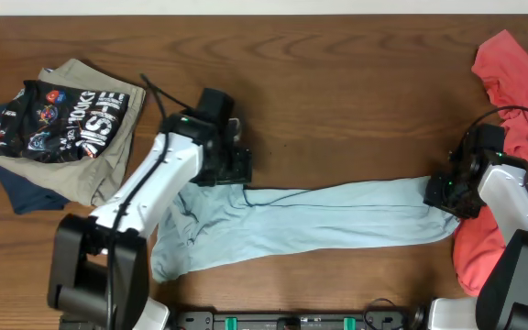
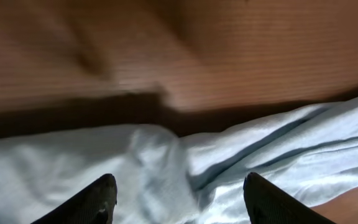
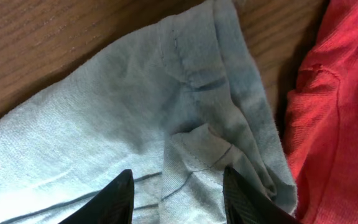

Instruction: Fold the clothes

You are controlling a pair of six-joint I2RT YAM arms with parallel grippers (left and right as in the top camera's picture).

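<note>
The clothes (image 1: 337, 215), a pale sky-blue T-shirt, lie stretched in a long rumpled band across the wooden table, bunched wider at the left end. My left gripper (image 1: 238, 170) hovers over the shirt's upper left part; in the left wrist view the gripper (image 2: 179, 190) stands open, its fingers wide apart above the wrinkled cloth (image 2: 260, 162). My right gripper (image 1: 443, 192) is at the shirt's right end. Seen from the right wrist, that gripper (image 3: 178, 180) is open, with a stitched hem fold of the shirt (image 3: 104, 124) lying between the fingers.
A red garment (image 1: 521, 82) lies at the right edge, touching the shirt's end (image 3: 334, 112). At the back left is a pile: a black garment with white lettering (image 1: 71, 115) on a khaki one (image 1: 108, 170) and a navy one (image 1: 26, 192).
</note>
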